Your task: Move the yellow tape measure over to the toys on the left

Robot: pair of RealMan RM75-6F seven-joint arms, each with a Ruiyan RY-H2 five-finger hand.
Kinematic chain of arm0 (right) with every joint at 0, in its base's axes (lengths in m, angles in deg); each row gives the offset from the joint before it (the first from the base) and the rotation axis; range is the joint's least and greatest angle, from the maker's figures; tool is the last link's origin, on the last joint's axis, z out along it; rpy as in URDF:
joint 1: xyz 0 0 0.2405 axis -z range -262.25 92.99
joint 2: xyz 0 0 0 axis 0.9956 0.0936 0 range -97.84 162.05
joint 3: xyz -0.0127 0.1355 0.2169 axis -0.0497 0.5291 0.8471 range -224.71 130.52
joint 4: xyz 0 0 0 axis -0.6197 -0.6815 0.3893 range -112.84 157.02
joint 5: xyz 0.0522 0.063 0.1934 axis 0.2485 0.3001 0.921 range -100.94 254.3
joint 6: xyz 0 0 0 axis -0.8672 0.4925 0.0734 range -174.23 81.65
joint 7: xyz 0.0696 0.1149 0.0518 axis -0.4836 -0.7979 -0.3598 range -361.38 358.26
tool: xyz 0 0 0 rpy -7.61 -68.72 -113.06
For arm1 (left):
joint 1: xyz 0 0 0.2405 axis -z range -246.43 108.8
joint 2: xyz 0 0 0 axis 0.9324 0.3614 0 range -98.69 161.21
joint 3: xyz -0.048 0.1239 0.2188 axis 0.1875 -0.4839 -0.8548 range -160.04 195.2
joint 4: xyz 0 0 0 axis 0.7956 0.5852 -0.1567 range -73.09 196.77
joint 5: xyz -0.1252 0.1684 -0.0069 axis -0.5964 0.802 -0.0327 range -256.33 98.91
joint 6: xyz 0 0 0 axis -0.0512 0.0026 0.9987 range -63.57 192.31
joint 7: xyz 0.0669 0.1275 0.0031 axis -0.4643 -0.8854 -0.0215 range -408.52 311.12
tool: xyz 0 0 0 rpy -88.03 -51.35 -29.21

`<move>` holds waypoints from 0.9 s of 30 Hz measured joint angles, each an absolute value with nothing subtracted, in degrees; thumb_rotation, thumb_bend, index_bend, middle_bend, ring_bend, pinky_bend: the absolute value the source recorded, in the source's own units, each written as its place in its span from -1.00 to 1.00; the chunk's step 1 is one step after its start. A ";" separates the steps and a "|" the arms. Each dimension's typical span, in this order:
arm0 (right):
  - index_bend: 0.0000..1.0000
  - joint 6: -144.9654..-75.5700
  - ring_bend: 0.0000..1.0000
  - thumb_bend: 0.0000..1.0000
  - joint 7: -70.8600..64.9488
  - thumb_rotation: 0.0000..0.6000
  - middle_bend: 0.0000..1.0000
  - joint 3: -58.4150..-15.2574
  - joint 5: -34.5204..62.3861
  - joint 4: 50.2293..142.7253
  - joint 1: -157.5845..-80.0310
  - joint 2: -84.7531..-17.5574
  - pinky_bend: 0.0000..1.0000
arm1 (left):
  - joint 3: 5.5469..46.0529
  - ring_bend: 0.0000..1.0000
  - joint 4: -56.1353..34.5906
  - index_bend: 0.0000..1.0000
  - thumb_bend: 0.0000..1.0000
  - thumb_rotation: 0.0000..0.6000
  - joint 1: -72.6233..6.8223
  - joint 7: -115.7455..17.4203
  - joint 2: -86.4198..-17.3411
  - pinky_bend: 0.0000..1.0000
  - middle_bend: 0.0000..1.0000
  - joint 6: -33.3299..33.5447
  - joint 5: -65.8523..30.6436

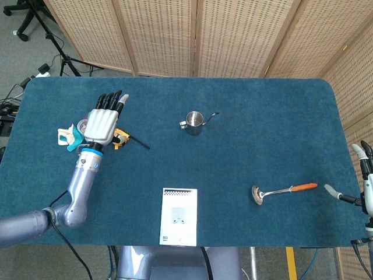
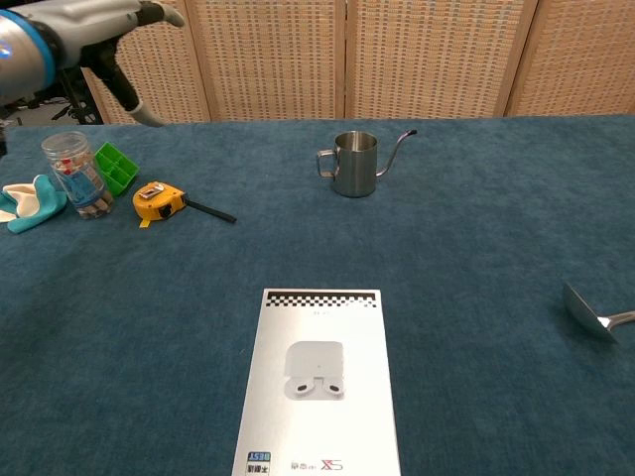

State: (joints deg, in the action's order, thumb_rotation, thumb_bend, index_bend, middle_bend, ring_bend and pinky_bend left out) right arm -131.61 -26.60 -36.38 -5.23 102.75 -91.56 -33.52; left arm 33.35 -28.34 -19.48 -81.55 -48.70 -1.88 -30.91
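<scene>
The yellow tape measure lies on the blue table with a short black strap trailing to its right; in the head view the tape measure peeks out beside my left hand. Just left of it stand the toys: a clear jar, a green tray and a teal and white toy. My left hand hovers well above them, fingers spread, holding nothing; the same left hand shows at the chest view's top left. My right hand stays at the far right table edge, fingers apart.
A steel pouring kettle stands at the table's centre back. A white earbuds box lies near the front edge. A ladle with an orange handle lies at the right. Wicker screens close off the back.
</scene>
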 measured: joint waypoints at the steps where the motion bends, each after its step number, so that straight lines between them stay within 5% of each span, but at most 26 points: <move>1: -0.88 -131.39 -1.00 -1.00 -26.33 1.00 -1.00 -36.57 -5.43 102.87 -91.59 -33.36 -1.00 | 32.15 -1.00 -29.88 -1.00 -0.95 1.00 -20.68 -81.68 -47.39 -1.00 -1.00 -3.29 -28.91; 7: -0.88 -129.99 -1.00 -1.00 -23.71 1.00 -1.00 -37.83 -6.34 103.89 -91.83 -32.36 -1.00 | 22.85 -1.00 -39.57 -1.00 -0.97 1.00 -30.05 -82.86 -38.41 -1.00 -1.00 -12.41 -18.51; 16: -0.88 -129.32 -1.00 -1.00 -14.17 1.00 -1.00 -39.48 -8.44 107.29 -92.57 -32.34 -1.00 | 10.75 -1.00 -44.25 -1.00 -0.97 1.00 -43.97 -83.43 -34.81 -1.00 -1.00 -22.37 -8.27; 27: -1.00 -131.17 -1.00 -1.00 -6.78 1.00 -1.00 -40.13 -10.63 107.40 -93.01 -35.02 -1.00 | 9.35 -1.00 -41.32 -1.00 -0.98 1.00 -52.28 -75.92 -36.09 -1.00 -1.00 -28.35 -5.47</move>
